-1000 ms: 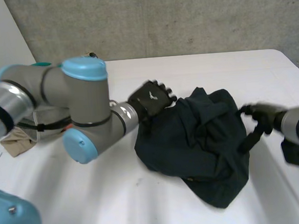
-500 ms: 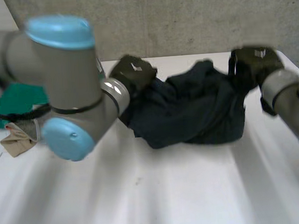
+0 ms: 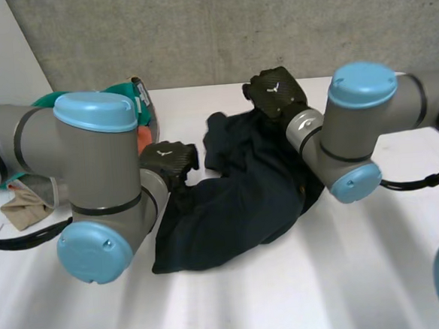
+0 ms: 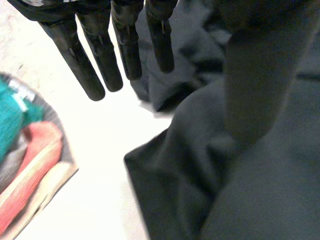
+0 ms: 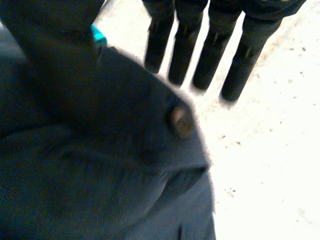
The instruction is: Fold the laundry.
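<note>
Dark garment [image 3: 233, 201]: bunched on the counter [image 3: 289, 295], stretched between both hands.
Left hand [image 3: 170, 160]: fingers held straight, nothing gripped, garment beside the thumb.
Right hand [image 3: 276, 93]: fingers held straight, nothing gripped, garment under the palm.

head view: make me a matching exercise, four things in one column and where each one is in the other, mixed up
Things:
1. dark garment
2. left hand
3. right hand
4. beige cloth

Places:
a. at the garment's far edge
b. at the left edge of the table
c. crumpled in the middle of the table
d. at the garment's left edge

Pairs: 1-c, 2-d, 3-a, 4-b
</note>
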`<state>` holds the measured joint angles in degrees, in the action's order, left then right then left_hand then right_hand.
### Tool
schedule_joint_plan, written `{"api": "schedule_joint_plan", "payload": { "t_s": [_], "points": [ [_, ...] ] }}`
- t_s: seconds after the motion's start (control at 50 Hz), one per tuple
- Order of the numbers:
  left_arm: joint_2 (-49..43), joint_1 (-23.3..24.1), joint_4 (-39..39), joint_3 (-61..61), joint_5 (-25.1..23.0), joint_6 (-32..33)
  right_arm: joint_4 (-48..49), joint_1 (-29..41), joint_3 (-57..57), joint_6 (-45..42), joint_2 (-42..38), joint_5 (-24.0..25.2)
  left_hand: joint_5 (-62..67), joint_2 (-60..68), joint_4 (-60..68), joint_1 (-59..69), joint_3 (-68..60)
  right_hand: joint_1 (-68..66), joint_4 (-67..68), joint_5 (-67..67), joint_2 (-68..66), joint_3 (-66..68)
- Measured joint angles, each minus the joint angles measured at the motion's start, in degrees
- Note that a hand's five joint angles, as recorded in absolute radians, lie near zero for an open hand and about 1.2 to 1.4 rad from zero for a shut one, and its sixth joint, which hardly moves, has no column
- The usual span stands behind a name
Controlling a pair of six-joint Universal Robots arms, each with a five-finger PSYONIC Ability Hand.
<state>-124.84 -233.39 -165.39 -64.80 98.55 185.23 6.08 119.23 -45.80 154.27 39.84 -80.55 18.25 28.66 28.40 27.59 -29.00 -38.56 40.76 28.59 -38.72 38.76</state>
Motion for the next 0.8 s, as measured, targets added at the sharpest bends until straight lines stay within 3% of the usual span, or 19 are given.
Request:
{"api": "schedule_joint_plan", "payload": {
  "t_s": [0.02, 0.06, 0.14, 0.22, 0.32, 0.46, 0.62, 0.7, 0.8],
  "points": [
    [-0.75, -0.67, 0.02, 0.49, 0.78, 0.03, 1.11, 0.15, 0.31, 0.19, -1.03, -0.68, -2.45, -2.4, -2.58, -1.9, 2.69, 15.7, -15.57, -15.62, 15.88, -15.31],
    [-1.01, -1.78, -0.04, 1.17, 1.66, 0.36, 2.77, 0.27, 0.31, 1.41, -1.26, -2.47, -6.15, -5.91, -6.25, -5.09, 6.3, 25.51, -26.64, -25.15, 25.97, -25.57],
    [0.62, -3.39, -0.26, 1.64, 2.13, 1.4, 4.54, 0.31, -0.94, 5.26, 1.34, -6.55, -11.87, -11.56, -11.71, -10.36, 11.85, 26.01, -28.56, -26.18, 27.02, -26.77],
    [5.1, -4.46, -0.51, 0.47, 1.2, 3.47, 5.04, 0.14, -4.96, 12.25, 9.48, -11.77, -14.75, -14.64, -14.83, -13.41, 14.67, 26.01, -28.56, -26.18, 27.02, -26.77],
    [9.85, -4.23, -0.78, -3.63, -0.74, 6.09, 2.93, -0.82, -10.6, 17.46, 19.01, -13.09, -15.32, -16.1, -16.32, -13.42, 15.99, 26.01, -28.56, -26.18, 27.02, -26.77],
    [16.29, -2.61, -2.94, -15.4, -4.36, 11.54, -9.52, -5.39, -20.0, 20.4, 32.29, -8.74, -15.32, -16.1, -16.33, -13.42, 16.01, 26.01, -28.56, -26.18, 27.02, -26.77],
    [17.01, -0.75, -6.47, -24.65, -5.94, 14.68, -25.9, -11.92, -29.99, 20.17, 35.63, -0.45, -15.32, -16.1, -16.33, -13.42, 16.01, 20.96, -23.2, -20.49, 20.83, -21.01],
    [14.33, 0.11, -9.11, -26.14, -6.42, 15.76, -27.9, -14.2, -37.08, 17.2, 34.93, 3.6, -14.98, -15.85, -15.89, -13.34, 15.82, 14.99, -17.59, -14.79, 15.99, -15.26],
    [9.86, 0.95, -11.48, -25.22, -6.29, 17.42, -23.92, -14.73, -43.31, 12.07, 32.66, 5.28, -11.29, -12.07, -11.55, -11.36, 12.81, 12.54, -14.56, -12.03, 13.36, -12.86]
  ]
}}
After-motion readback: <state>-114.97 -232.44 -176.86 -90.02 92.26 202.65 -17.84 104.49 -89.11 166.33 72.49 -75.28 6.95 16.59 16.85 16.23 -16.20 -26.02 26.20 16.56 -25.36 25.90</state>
